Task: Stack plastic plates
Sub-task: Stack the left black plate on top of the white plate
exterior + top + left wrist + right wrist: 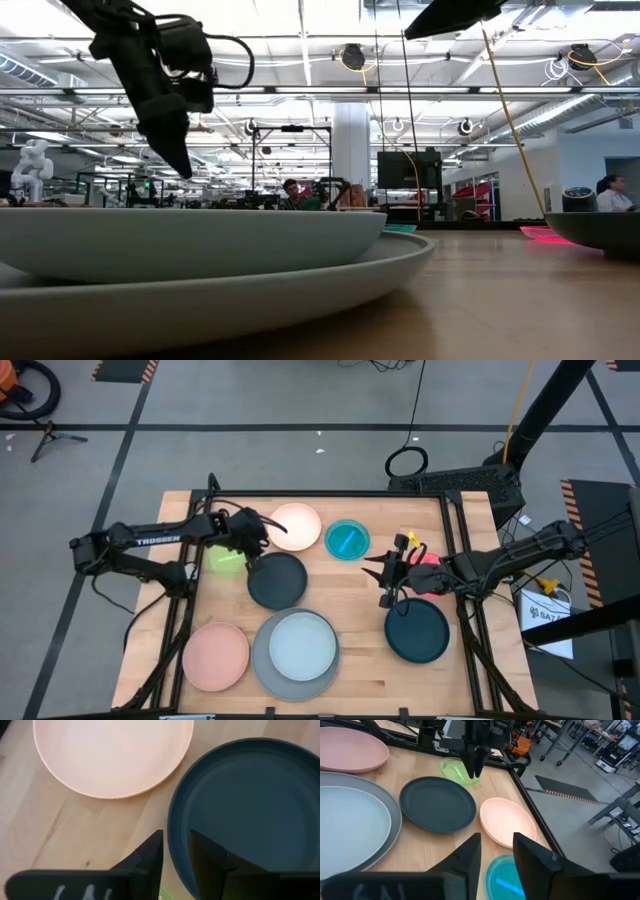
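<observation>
Hovering in the upper left of the high view, left gripper (262, 536), fingers a little apart, holding nothing, just above the black plate (277, 580), beside the cream plate (296, 524) and lime green dish (226, 560). Waiting at right, right gripper (383, 578), fingers apart, empty, near the dark teal plate (417, 631) and cyan dish (347, 540).

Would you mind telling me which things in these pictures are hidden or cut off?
- Lime green dish: high view, partly under the left gripper.
- Pink-red dish: high view, mostly covered by the right arm.
- Cyan dish: right wrist view, overlapped by the fingers.
- Black plate: left wrist view, cut by the edge.
</observation>
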Available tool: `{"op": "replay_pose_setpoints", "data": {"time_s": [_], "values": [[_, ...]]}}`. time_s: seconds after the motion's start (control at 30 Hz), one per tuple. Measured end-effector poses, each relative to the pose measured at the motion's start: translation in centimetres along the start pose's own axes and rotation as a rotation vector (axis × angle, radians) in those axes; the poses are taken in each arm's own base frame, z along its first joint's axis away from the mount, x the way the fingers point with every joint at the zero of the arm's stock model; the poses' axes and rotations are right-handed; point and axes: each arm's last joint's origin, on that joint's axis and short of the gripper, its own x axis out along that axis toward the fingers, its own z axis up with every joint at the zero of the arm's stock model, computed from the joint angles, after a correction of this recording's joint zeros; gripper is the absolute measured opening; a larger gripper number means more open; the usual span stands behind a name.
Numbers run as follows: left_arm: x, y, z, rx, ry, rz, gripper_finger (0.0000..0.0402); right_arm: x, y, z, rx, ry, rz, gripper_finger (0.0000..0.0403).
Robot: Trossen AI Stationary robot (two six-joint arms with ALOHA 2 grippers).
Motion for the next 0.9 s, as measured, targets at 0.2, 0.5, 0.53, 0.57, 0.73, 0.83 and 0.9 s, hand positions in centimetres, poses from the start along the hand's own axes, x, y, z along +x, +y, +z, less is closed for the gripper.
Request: {"op": "replay_pose_setpoints", "data": {"time_s": [0.2,0.5,0.53,0.57,0.73,0.83,0.9], "values": [[1.1,0.2,0.2,0.02,0.018,0.002,0.0177,0.0,0.0,0.0,0.002,0.0,0.0,0.0109],[2.9,0.2,0.4,0.082,0.067,-0.001,0.0213,0.0,0.0,0.0,-0.001,0.004,0.001,0.0109],[3.0,0.2,0.4,0.083,0.068,-0.001,0.0212,0.0,0.0,0.0,-0.001,0.004,0.0,0.0109],[3.1,0.2,0.4,0.088,0.071,-0.001,0.0212,0.0,0.0,0.0,-0.001,0.004,0.0,0.0109],[4.0,0.2,0.5,0.1,0.087,-0.006,0.0212,0.0,0.0,0.0,-0.001,0.005,0.0,0.0109],[4.5,0.2,0.4,0.099,0.108,-0.012,0.0212,0.0,0.0,0.0,-0.001,0.005,0.0,0.0109],[4.8,0.2,0.3,0.098,0.12,-0.013,0.0212,0.0,0.0,-0.1,-0.001,0.005,0.001,0.0109]]}}
